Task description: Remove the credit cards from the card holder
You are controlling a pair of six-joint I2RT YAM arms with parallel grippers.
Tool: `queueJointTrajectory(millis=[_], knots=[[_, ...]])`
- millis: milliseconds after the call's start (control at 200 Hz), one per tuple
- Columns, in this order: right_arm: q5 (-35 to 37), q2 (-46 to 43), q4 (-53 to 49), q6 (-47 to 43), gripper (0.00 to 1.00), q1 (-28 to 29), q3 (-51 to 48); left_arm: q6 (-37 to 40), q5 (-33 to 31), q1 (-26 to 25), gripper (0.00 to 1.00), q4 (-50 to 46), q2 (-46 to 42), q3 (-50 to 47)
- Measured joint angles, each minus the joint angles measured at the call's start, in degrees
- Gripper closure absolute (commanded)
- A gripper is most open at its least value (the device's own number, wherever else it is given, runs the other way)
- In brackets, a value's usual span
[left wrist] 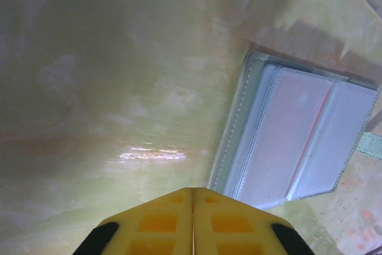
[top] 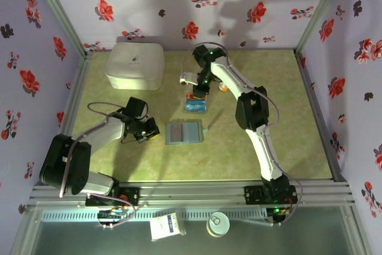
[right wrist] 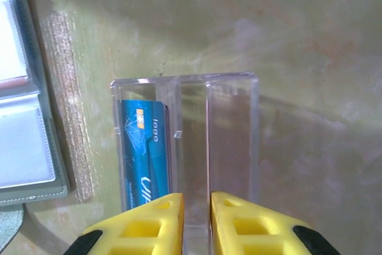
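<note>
The grey-blue card holder (top: pixel 184 131) lies open and flat in the middle of the green table, its clear pockets facing up (left wrist: pixel 298 135) (right wrist: pixel 21 141). Just behind it stands a clear plastic rack (right wrist: pixel 230 141) with the blue credit card (right wrist: pixel 142 150) (top: pixel 196 107) upright in its left slot. The red credit card (top: pixel 191 96) shows at the rack's far side; a thin reddish edge (right wrist: pixel 207 147) stands in the middle slot. My right gripper (right wrist: pixel 196 198) (top: pixel 199 91) hovers over that slot, jaws slightly apart, gripping nothing. My left gripper (left wrist: pixel 193 192) (top: pixel 147 131) is shut and empty, just left of the holder.
A large white box (top: pixel 135 64) sits at the back left. The holder's pale green-blue closing strap sticks out at its right. Flowered walls with metal rails enclose the table on three sides.
</note>
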Motion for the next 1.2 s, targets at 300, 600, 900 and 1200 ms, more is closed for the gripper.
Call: queueJointTrajectory(millis=[300,600,900,1200], knots=[[2.54,-1.25,5.01,2.19,0.82,0.00,0.00,0.02,0.02,-0.02,0.93,0.00,0.02,0.00],[5.66,-2.34,9.84,3.26,0.87,0.00,-2.40,0.02,0.02,0.00,0.93,0.02,0.28,0.00],[8.07,-2.47,13.05,4.07,0.84,0.15,-6.71,0.02,0.02,0.00,0.93,0.02,0.76,0.00],[9.25,-4.39,14.84,5.01,0.81,0.17,-8.61,0.02,0.04,0.00,0.93,0.04,0.76,0.00]])
